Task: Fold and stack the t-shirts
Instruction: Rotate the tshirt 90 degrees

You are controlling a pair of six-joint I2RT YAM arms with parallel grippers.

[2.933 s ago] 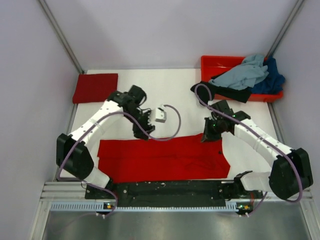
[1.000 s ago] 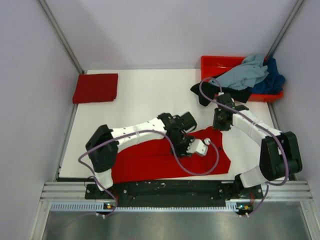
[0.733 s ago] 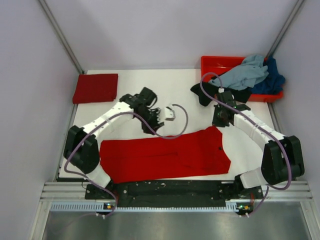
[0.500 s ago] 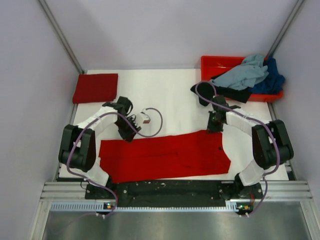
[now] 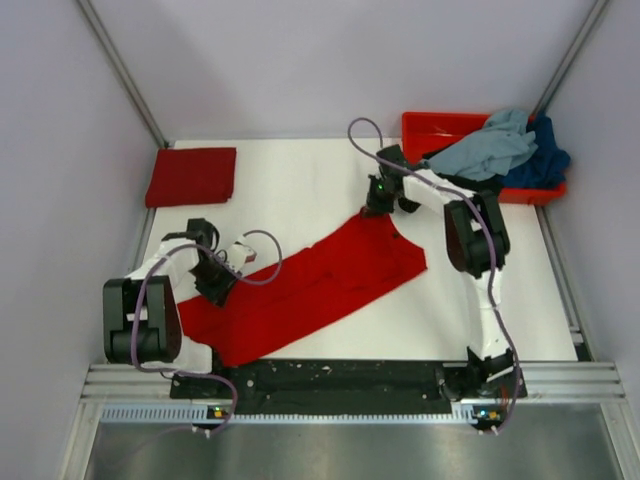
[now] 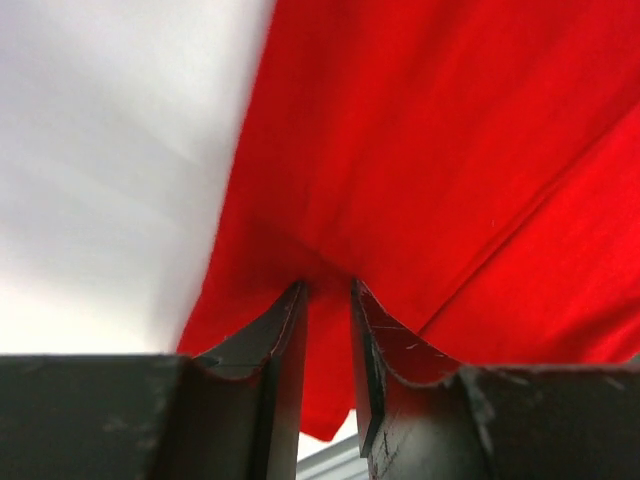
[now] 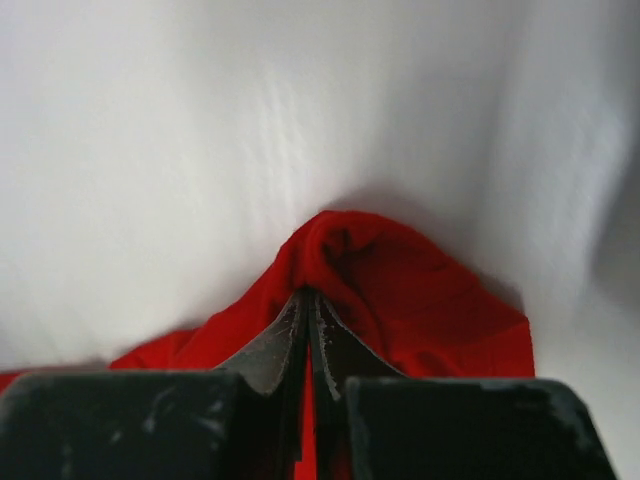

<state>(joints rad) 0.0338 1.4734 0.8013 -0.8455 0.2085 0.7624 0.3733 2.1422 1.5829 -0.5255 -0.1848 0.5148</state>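
The bright red t-shirt (image 5: pixel 320 275) lies stretched on a slant across the white tabletop (image 5: pixel 300 180), its lower end near the front left and its upper end reaching toward the red-orange tray (image 5: pixel 430 122). The left gripper (image 5: pixel 213 288) is slightly open over the shirt's left part, no cloth pinched between its fingers (image 6: pixel 285 330). The right gripper (image 5: pixel 375 207) is clenched on the far end, which bunches into a small peak. A darker red shirt (image 5: pixel 192 176) sits folded at the far left corner. In the tray, grey-blue (image 5: pixel 485 148), black (image 5: pixel 470 188) and dark blue (image 5: pixel 548 155) shirts lie heaped.
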